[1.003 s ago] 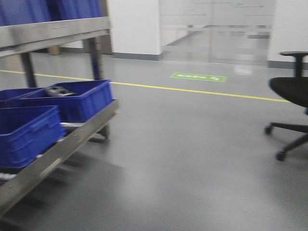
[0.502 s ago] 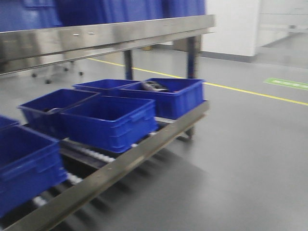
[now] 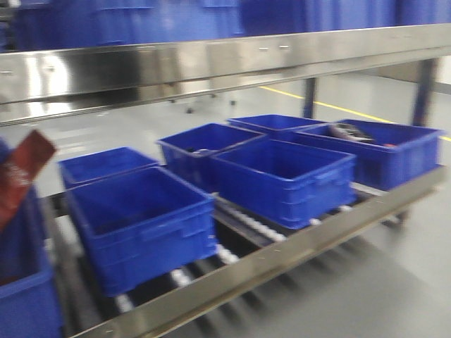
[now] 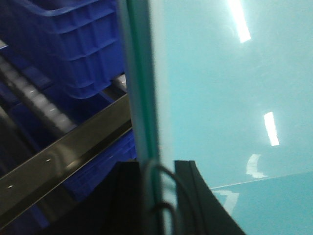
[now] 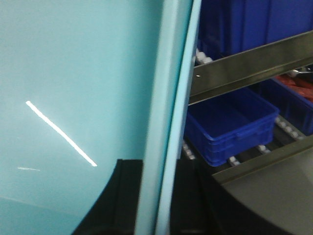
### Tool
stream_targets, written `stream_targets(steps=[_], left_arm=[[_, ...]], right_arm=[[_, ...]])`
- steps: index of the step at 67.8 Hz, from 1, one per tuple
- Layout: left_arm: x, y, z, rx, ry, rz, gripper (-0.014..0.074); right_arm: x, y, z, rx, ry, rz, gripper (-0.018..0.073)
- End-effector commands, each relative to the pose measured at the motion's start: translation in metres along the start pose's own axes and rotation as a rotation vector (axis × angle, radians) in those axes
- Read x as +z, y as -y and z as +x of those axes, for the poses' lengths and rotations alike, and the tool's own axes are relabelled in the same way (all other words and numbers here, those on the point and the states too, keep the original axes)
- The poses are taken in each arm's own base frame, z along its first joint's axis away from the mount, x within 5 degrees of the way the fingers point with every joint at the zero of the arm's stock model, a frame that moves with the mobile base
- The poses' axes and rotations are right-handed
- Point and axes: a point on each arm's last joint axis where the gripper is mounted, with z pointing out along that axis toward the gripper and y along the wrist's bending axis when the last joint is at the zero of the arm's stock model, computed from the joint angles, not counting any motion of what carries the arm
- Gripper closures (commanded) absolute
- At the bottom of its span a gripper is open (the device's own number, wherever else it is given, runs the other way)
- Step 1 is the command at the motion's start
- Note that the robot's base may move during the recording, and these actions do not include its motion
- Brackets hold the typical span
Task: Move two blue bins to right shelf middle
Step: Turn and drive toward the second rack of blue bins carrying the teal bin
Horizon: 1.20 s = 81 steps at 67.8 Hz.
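From my remote seat, the front camera frames a steel roller shelf [image 3: 282, 257] whose front rail runs from lower left up to the right, loaded with open-topped blue bins in two rows. Nearest the rail sit a left front bin [image 3: 141, 229] and a centre front bin [image 3: 289, 176], close beside each other, each with its long axis running back into the rack and a short end wall toward the rail. Behind them stand a small rear bin [image 3: 106, 164] and a middle rear bin [image 3: 201, 146], and at the far right a right end bin [image 3: 387, 151] holds some dark items I cannot make out. A red-brown card [image 3: 20, 176] leans tilted at the left edge, above another blue bin cut off by the frame. The upper shelf beam [image 3: 211, 63] crosses the top, with more blue bins above it. The view is motion-blurred.

The left wrist camera looks along a glossy teal panel [image 4: 220, 98] with ceiling lights reflected in it; blue bins on rollers and a dark rail show to its left. The right wrist camera shows the same kind of panel, with an empty lower bin [image 5: 230, 125] on rollers between two steel rails, its short end facing the lens. Dark gripper parts fill the bottom of both wrist views, but I cannot tell how either set of jaws stands, nor see anything in them.
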Motion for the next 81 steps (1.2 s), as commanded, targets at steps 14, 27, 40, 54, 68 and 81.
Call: stream_targets(steps=[14,27,40,54,68,81], left_arm=[[-0.0155,0.0022,-0.0126,0.004,0.112,0.036,0.0707],[-0.0155,0.0022,-0.0126,0.004,0.112,0.036,0.0707],[-0.0155,0.0022,-0.0126,0.004,0.112,0.036,0.0707],[-0.0155,0.0022,-0.0126,0.004,0.112,0.036,0.0707],[-0.0155,0.0022,-0.0126,0.004,0.112,0.036,0.0707],[-0.0155,0.0022,-0.0126,0.004,0.112,0.036,0.0707]], right_arm=[[-0.0105,-0.0022,-0.0154,-0.017,0.131,-0.015,0.0713],[-0.0105,-0.0022,-0.0154,-0.017,0.131,-0.015,0.0713],[-0.0105,-0.0022,-0.0154,-0.017,0.131,-0.015,0.0713],[-0.0105,-0.0022,-0.0154,-0.017,0.131,-0.015,0.0713],[-0.0105,-0.0022,-0.0154,-0.017,0.131,-0.015,0.0713],[-0.0105,-0.0022,-0.0154,-0.017,0.131,-0.015,0.0713]])
